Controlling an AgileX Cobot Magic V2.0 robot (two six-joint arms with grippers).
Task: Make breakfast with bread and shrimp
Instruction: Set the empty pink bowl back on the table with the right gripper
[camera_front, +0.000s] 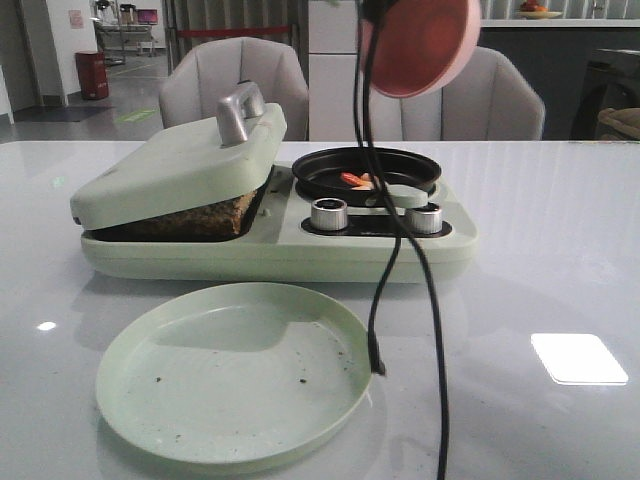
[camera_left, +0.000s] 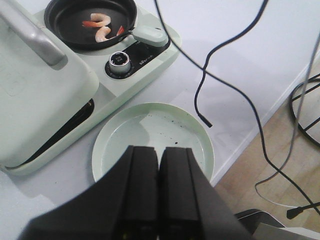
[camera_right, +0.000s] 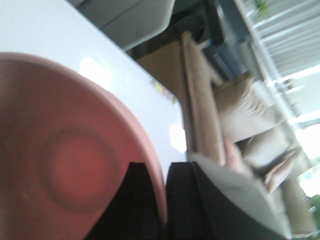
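Observation:
The bread (camera_front: 205, 215) shows as a brown edge under the tilted pale green lid (camera_front: 180, 165) of the breakfast maker; most of it is hidden. Shrimp (camera_left: 100, 22) lie curled in the round black pan (camera_left: 60, 20), also seen as orange shrimp (camera_front: 357, 181) from the front. High over the pan, my right gripper (camera_right: 166, 170) is shut on the rim of a pink bowl (camera_right: 65, 150), which hangs tilted (camera_front: 420, 45). My left gripper (camera_left: 160, 150) is shut and empty, hovering over the near side of the pale green plate (camera_left: 115, 145).
The green plate (camera_front: 130, 380) with dark crumbs lies in front of the maker (camera_front: 300, 255). Two silver knobs (camera_front: 329, 213) sit by the pan. Black cables (camera_front: 400, 230) dangle across the pan and plate. The table edge (camera_left: 250, 130) is close on one side.

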